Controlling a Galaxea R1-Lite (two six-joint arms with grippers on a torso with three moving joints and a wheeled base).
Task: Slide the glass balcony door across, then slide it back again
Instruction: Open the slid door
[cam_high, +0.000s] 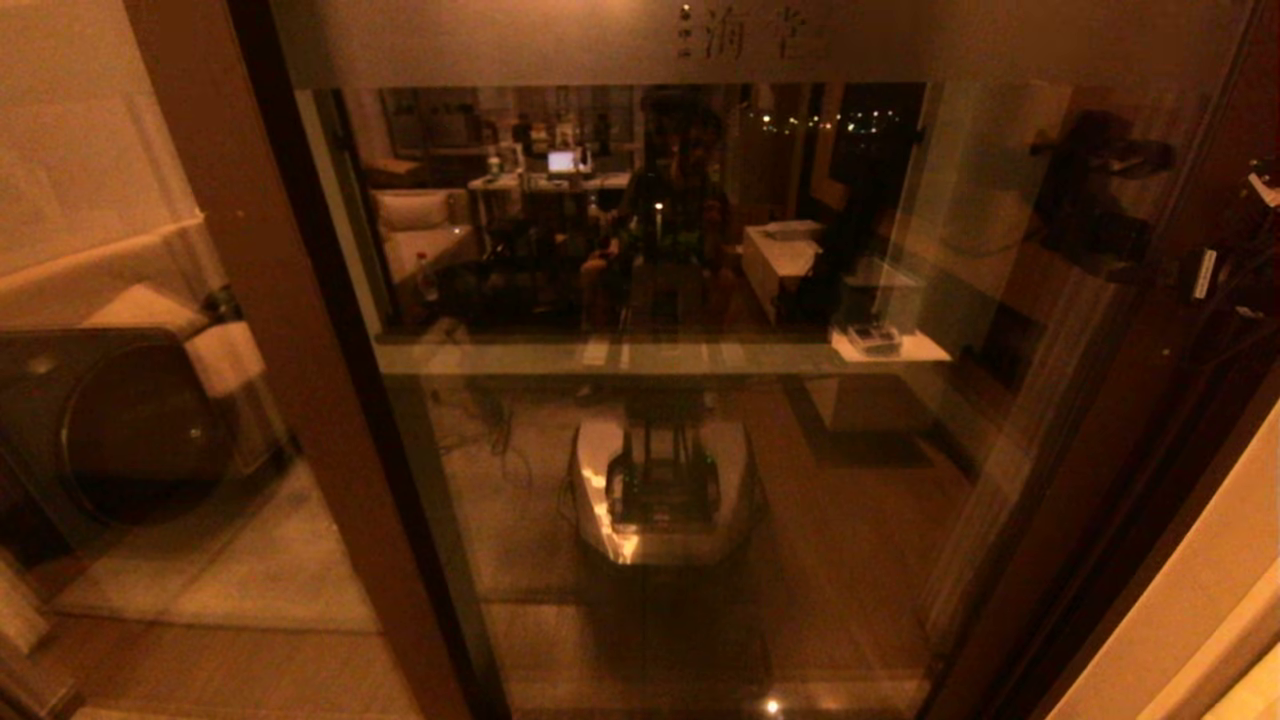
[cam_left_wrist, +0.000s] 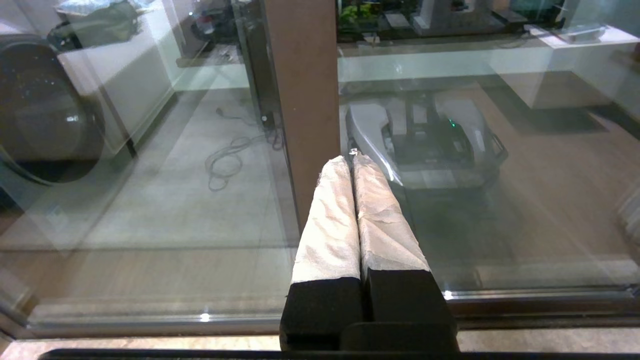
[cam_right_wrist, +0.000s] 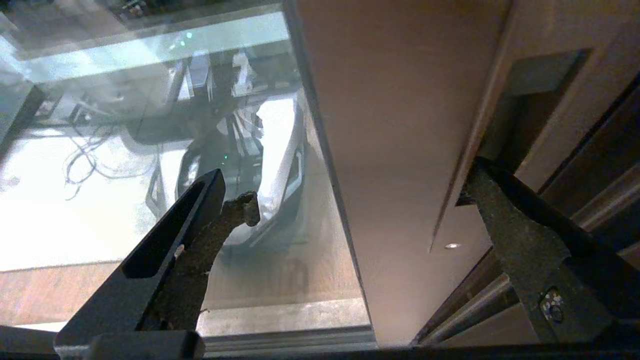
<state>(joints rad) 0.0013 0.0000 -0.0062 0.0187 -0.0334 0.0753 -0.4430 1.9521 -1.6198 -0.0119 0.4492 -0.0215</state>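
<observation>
Two grippers: one at work, one idle.
Glass balcony door (cam_high: 660, 420): fills the middle of the head view from about 11 o'clock round to 4 o'clock; tall glass pane in a brown wooden frame, frosted top band with characters (cam_high: 750, 38) at 12 o'clock.
Door's stiles: left stile (cam_high: 290, 380) runs from 11 o'clock down to 7 o'clock; right stile (cam_right_wrist: 400, 150) lies at 3 to 4 o'clock in the head view.
Right gripper (cam_right_wrist: 360, 185): fingers spread wide, straddling the right stile; one finger (cam_right_wrist: 200, 235) over the glass side, the other (cam_right_wrist: 520, 225) at the stile's outer edge by the recessed lock plate (cam_right_wrist: 530, 95). Grip or contact: cannot tell.
Left gripper (cam_left_wrist: 352, 162): idle, cloth-wrapped fingers pressed together and holding nothing, pointing toward the left stile.
Reflection: robot's base (cam_high: 665, 485) mirrored in the pane at 6 o'clock.
Washing machine (cam_high: 110, 420): behind the glass at 9 o'clock.
</observation>
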